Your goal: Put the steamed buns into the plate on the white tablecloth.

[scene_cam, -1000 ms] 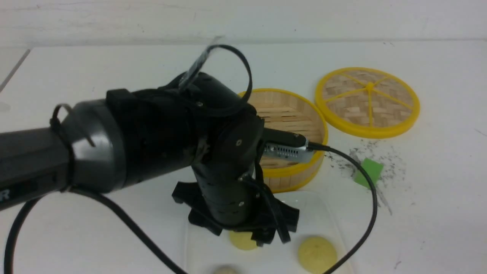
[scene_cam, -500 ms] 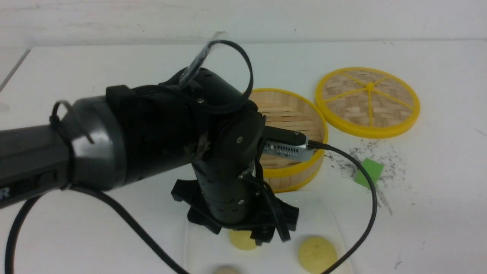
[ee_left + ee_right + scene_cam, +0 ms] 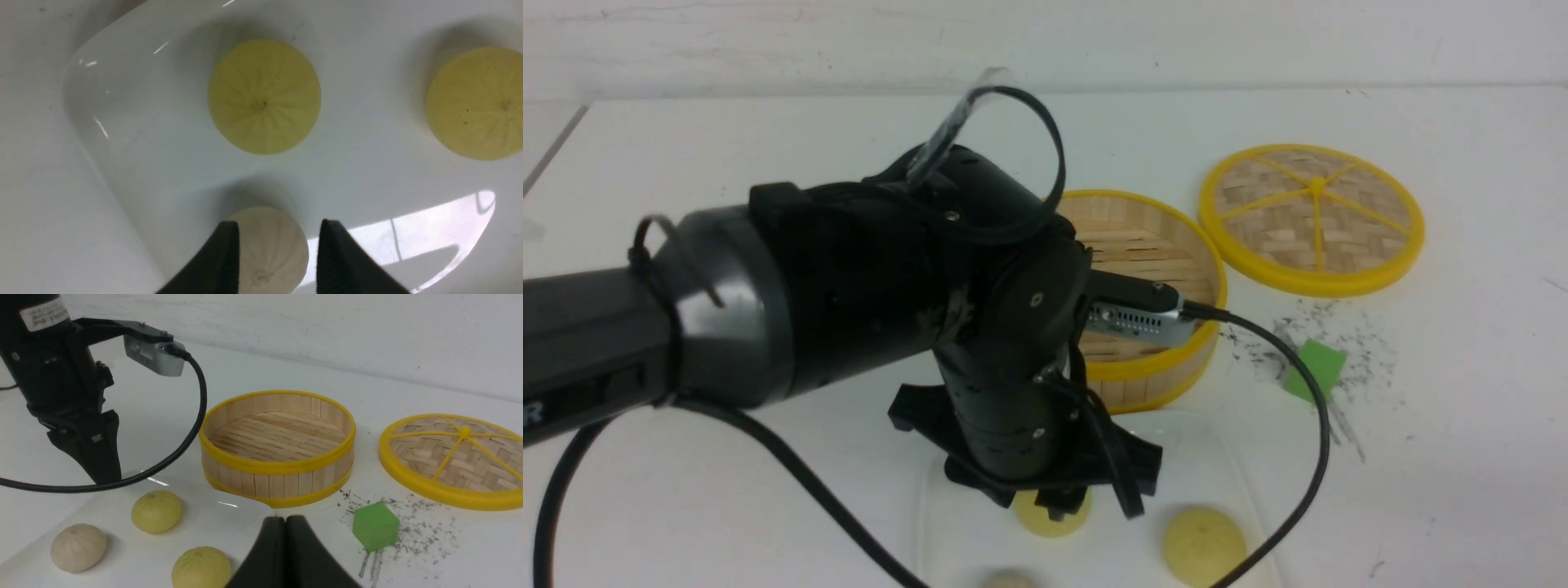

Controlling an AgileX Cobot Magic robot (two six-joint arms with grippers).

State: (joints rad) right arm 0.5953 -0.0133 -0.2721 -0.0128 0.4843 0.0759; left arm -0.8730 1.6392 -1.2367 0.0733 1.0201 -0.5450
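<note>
Three steamed buns lie in the glossy white plate (image 3: 1225, 457) on the white tablecloth (image 3: 1462, 408): a pale yellow bun (image 3: 1203, 545), a second yellow bun (image 3: 1054, 524) half hidden behind my left gripper (image 3: 1058, 508), and a whiter bun (image 3: 1009, 580) at the bottom edge. The right wrist view shows the left gripper (image 3: 102, 469) hanging above the plate's far end, touching no bun. In the left wrist view its fingers (image 3: 229, 257) stand partly apart, with the whiter bun (image 3: 271, 245) lying below the gap. My right gripper (image 3: 285, 522) is shut and empty beside the plate.
The yellow-rimmed bamboo steamer (image 3: 1152, 245) stands just behind the plate with nothing showing inside. Its round woven lid (image 3: 1311, 216) lies to the right. A green block (image 3: 1315, 367) sits among dark specks. The left arm's black cable (image 3: 1327, 457) loops over the plate's right side.
The left gripper's fingers have drawn closer together above the plate. The buns have not moved.
</note>
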